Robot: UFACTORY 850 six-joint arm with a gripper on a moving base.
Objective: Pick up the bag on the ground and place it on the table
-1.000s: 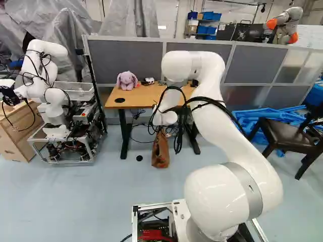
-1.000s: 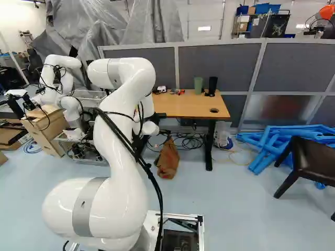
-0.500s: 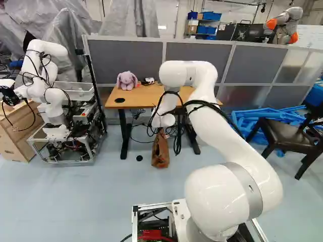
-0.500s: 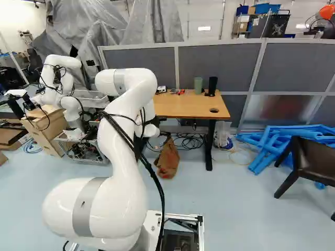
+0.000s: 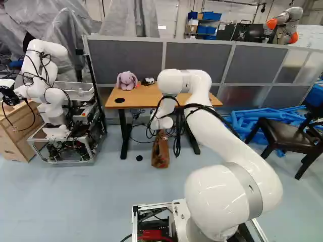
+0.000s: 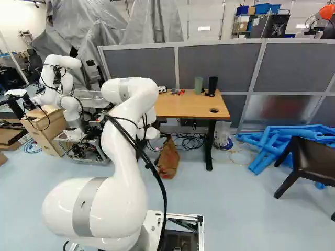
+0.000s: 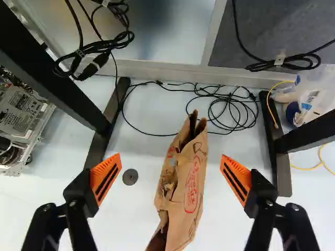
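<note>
Bag [image 7: 192, 180] on the floor [image 5: 101, 194], ahead of a wide-spread gripper [image 7: 171, 156]! Lined up, seemingly; yet to grip, lift, place on table [image 6: 191, 107]!

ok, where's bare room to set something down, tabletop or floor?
Table: bare in front of the green cup, up to the round hole. Floor: wide bare patch between paper bag and my base. Crowded: the table's back edge, by the plush rabbit and black cylinder; cables behind the bag.
</note>
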